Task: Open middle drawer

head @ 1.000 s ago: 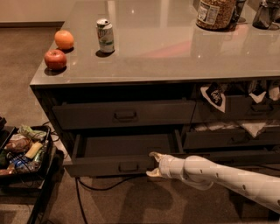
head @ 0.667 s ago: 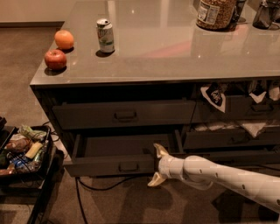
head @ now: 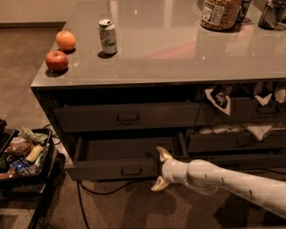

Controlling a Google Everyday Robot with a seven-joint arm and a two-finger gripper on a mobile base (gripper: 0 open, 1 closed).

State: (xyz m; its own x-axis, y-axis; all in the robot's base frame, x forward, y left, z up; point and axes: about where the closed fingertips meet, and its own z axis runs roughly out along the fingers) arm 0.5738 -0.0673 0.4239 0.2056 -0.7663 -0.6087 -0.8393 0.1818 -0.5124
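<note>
The middle drawer [head: 111,169] is a wide dark grey drawer with a low front and a small loop handle [head: 131,170]. It stands pulled out from the cabinet, and its shallow inside [head: 129,148] shows. My gripper [head: 160,170] is at the right end of the drawer front, to the right of the handle. It is open, with one finger [head: 163,154] pointing up over the front's top edge and the other [head: 158,184] pointing down below it. Nothing is held. The white arm [head: 223,181] reaches in from the lower right.
The taller top drawer [head: 127,117] above is shut. Right-hand drawers [head: 237,141] stand partly open with snack bags. On the counter [head: 178,49] are an apple [head: 56,61], an orange [head: 65,40], a can [head: 107,36] and a jar [head: 220,13]. A black cart [head: 24,154] of items stands at the left, and a cable [head: 89,199] lies on the floor.
The gripper's fingers, already well open at the drawer front a second ago, have opened a little further, and the gripper has barely moved. The drawer has not moved.
</note>
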